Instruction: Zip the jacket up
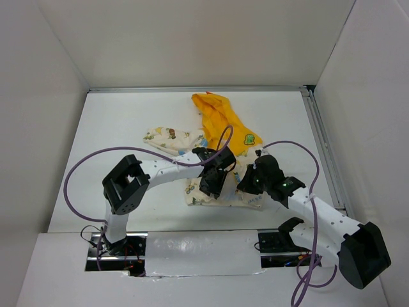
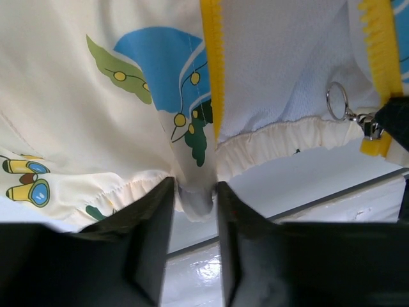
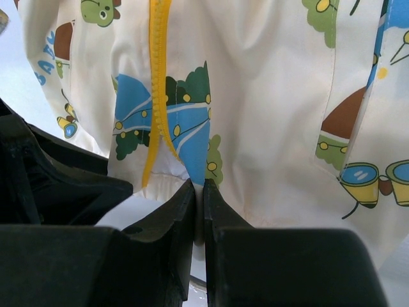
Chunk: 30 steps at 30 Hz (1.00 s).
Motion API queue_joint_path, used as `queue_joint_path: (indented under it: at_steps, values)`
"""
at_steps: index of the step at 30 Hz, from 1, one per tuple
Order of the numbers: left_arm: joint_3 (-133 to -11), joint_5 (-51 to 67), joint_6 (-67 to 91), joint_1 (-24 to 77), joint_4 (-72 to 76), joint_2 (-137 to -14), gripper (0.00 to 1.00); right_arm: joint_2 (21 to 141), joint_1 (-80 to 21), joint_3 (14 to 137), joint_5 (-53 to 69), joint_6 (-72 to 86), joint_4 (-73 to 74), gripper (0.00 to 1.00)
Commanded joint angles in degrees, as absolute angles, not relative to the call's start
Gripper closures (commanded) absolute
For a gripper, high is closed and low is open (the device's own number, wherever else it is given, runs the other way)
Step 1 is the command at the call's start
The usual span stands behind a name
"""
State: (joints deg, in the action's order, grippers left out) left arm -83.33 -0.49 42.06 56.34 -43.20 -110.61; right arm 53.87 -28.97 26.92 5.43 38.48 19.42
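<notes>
Both the left fingers and the right fingers are closed on the bottom hem of the jacket. It is spread on the white counter at centre, slightly right, with the hood toward the far wall and the hem near the counter's near edge. The left fingers are set narrow, with a fold of gathered hem pinched between them just beside one yellow zipper strip. The right fingers are pressed almost together on the hem edge, just right of a yellow strip's lower end, and cloth is seen entering the gap. The zipper is seen open: a second strip lies well apart from the first, with white mesh lining between them. A metal pull ring hangs at the lower end of that second strip, beside a dark part at the frame edge that cannot be identified. In the top view both wrists are crowded over the hem, close together, and much of the lower jacket is hidden by them. One sleeve is stretched to the left. Bare counter is left on the left side and along the far edge. Less is left on the right, where a metal rail runs along the counter edge. White walls close three sides. Purple cables loop above both arms.
</notes>
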Motion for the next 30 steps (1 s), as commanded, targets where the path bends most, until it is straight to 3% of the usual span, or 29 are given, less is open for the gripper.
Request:
queue_joint_path:
  at_steps: [1,8,14,18,30]
  values:
    - [-83.7,0.4,41.6,56.2,-43.3,-111.8,0.58,54.0,-28.7,26.9,5.8,38.0,16.8,0.85]
    - [-83.9,0.3,42.4,56.2,-42.9,-110.8,1.0,54.0,-28.6,26.8,6.8,37.5,16.2,0.85]
    - [-84.2,0.4,42.0,53.6,-39.9,-102.9,1.0,51.6,-28.0,26.7,12.1,35.3,9.9,0.91]
    - [-82.8,2.8,41.6,49.8,-34.1,-93.9,1.0,48.4,-27.3,28.2,15.8,33.1,4.5,1.0]
    - [-70.6,8.4,39.2,45.7,-15.5,-72.6,1.0,38.7,-27.4,31.6,28.0,30.1,-15.0,1.0]
